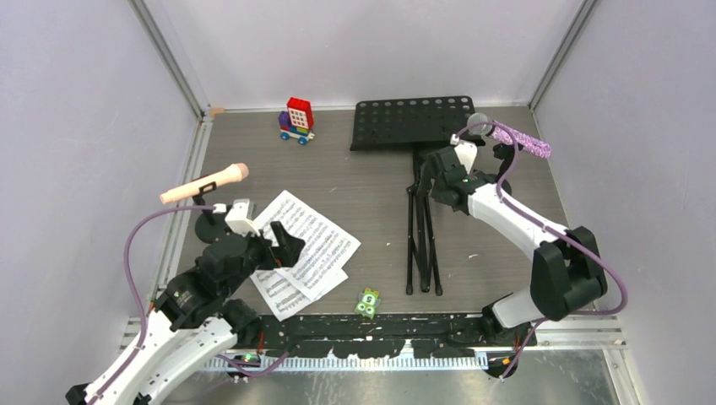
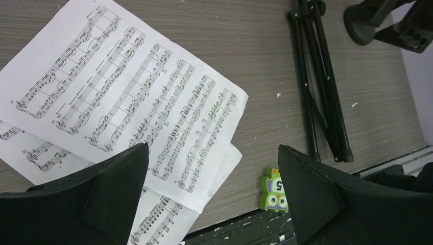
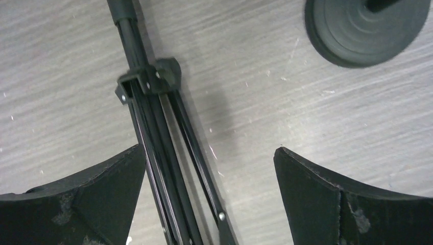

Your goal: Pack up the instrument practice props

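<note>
While your right fingers (image 3: 97,199) gape empty over tripod legs (image 1: 422,245), right of surface (image 1: 481,228) centre, legs run near-to-far, music desk (image 1: 412,123) at far end. Your left fingers (image 2: 97,204) spread above sheet-music pages (image 1: 308,245). Leg-desk joint hidden.

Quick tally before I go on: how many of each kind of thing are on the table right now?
Music stand: 1
Sheet-music pages: 2 that I can make out
Microphones: 2, pink microphone and purple-glitter microphone
Round-based mic mounts: 2
Toy brick vehicle: 1
Small green piece: 1
Total: 9
</note>
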